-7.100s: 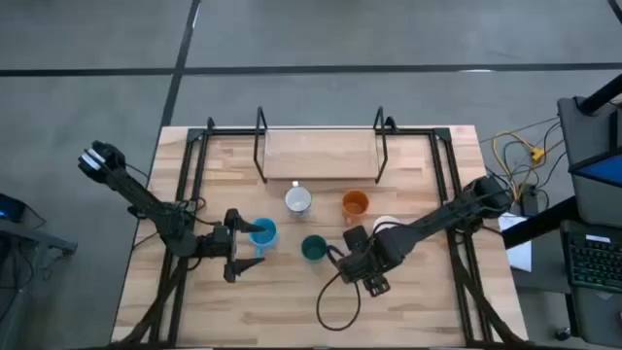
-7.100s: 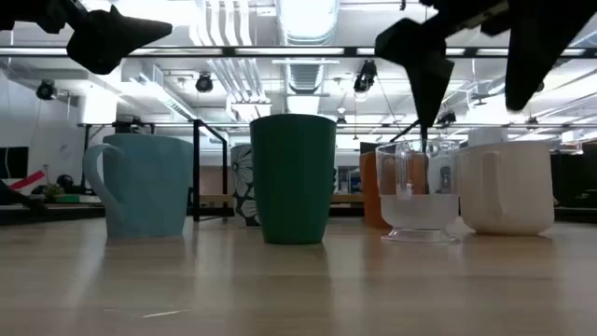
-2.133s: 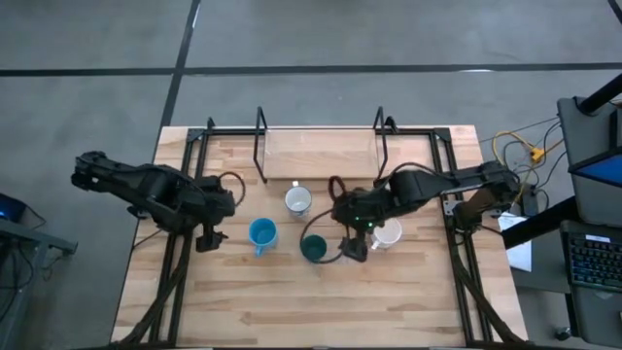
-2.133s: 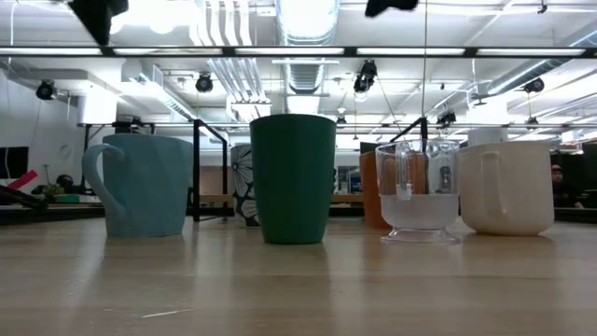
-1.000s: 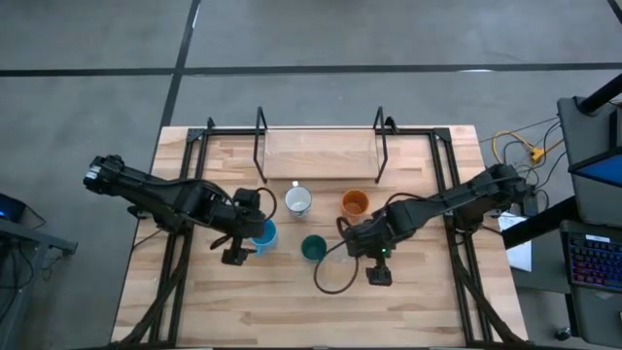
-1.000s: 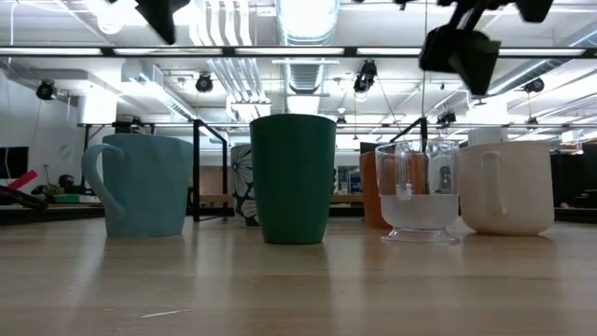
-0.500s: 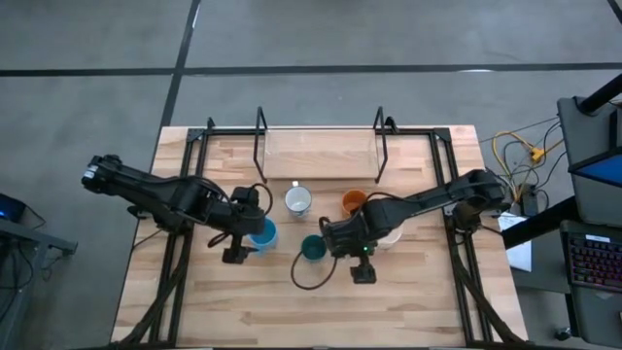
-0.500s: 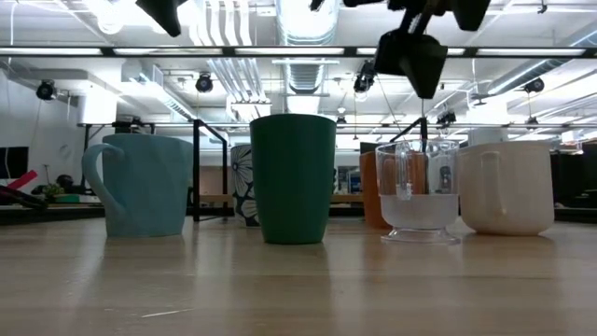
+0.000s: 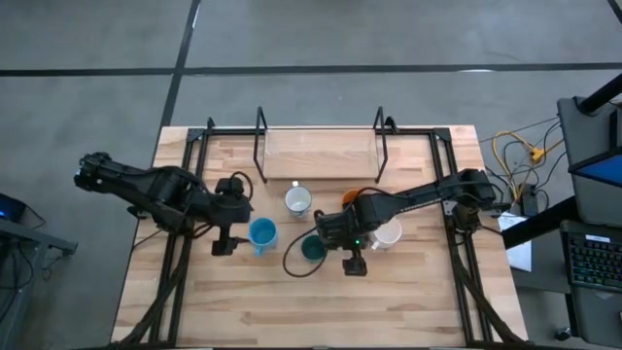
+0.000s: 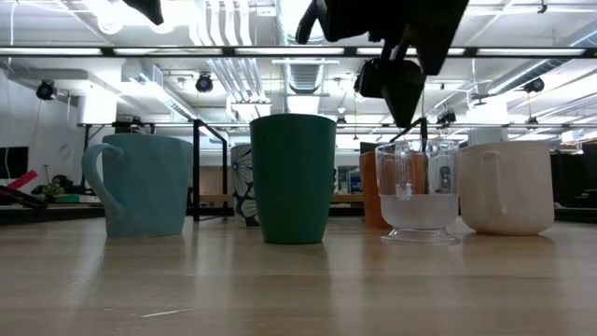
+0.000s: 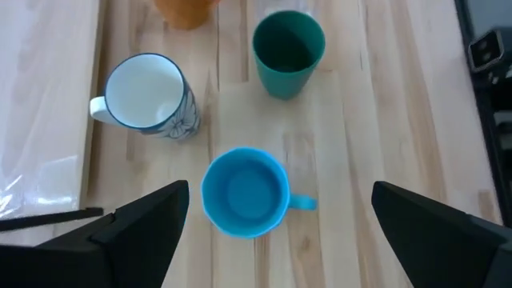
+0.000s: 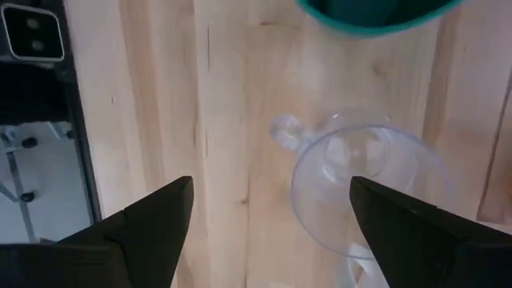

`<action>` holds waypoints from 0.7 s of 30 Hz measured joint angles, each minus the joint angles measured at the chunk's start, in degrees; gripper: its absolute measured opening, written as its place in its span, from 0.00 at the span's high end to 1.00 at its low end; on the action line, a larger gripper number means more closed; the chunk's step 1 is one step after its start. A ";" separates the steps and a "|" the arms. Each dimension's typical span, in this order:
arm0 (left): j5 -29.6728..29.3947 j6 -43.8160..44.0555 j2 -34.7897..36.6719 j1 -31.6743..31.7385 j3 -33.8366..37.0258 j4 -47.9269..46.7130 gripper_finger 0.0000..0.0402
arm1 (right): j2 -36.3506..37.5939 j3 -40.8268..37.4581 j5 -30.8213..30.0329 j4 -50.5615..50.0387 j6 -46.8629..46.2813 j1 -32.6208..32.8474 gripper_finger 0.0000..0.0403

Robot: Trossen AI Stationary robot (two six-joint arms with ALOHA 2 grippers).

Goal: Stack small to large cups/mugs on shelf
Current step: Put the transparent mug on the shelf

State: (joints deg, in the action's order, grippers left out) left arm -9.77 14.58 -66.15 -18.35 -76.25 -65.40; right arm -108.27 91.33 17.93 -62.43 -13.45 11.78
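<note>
The clear glass (image 12: 364, 188) stands on the surface (image 9: 408, 301), just beside the teal cup (image 9: 313, 249), well short of the empty shelf (image 9: 319, 156). The right hand (image 12: 268, 220) hovers above it, fingers wide. Descending off-centre could tip the glass into its neighbour. The left hand (image 11: 276, 228) hangs wide over the blue mug (image 11: 244, 192).

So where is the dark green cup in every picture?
High view: the dark green cup stands near the table's middle, just right of the blue mug.
Low view: it is the tall cup in the centre, right of the blue mug.
Left wrist view: it is near the top, beyond the blue mug.
Right wrist view: only its rim shows at the top edge.
Shared landmark: the blue mug, except in the right wrist view.
</note>
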 joint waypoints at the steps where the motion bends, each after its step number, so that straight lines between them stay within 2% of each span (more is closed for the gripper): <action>1: -0.10 0.16 0.54 0.00 0.00 0.04 0.06 | 0.00 0.00 0.04 0.35 -0.05 -0.09 0.18; 8: -3.04 3.19 3.53 0.00 0.23 -0.85 0.06 | 0.00 -1.66 0.04 4.48 -3.34 -0.08 0.18; 21: -3.31 7.48 6.35 -0.04 0.28 -1.01 0.06 | 0.00 -3.23 0.51 7.03 -7.46 -0.05 0.18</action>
State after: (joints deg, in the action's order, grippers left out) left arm -13.08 22.06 -59.80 -18.39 -75.96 -66.41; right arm -108.27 88.09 18.45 -55.40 -20.91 11.73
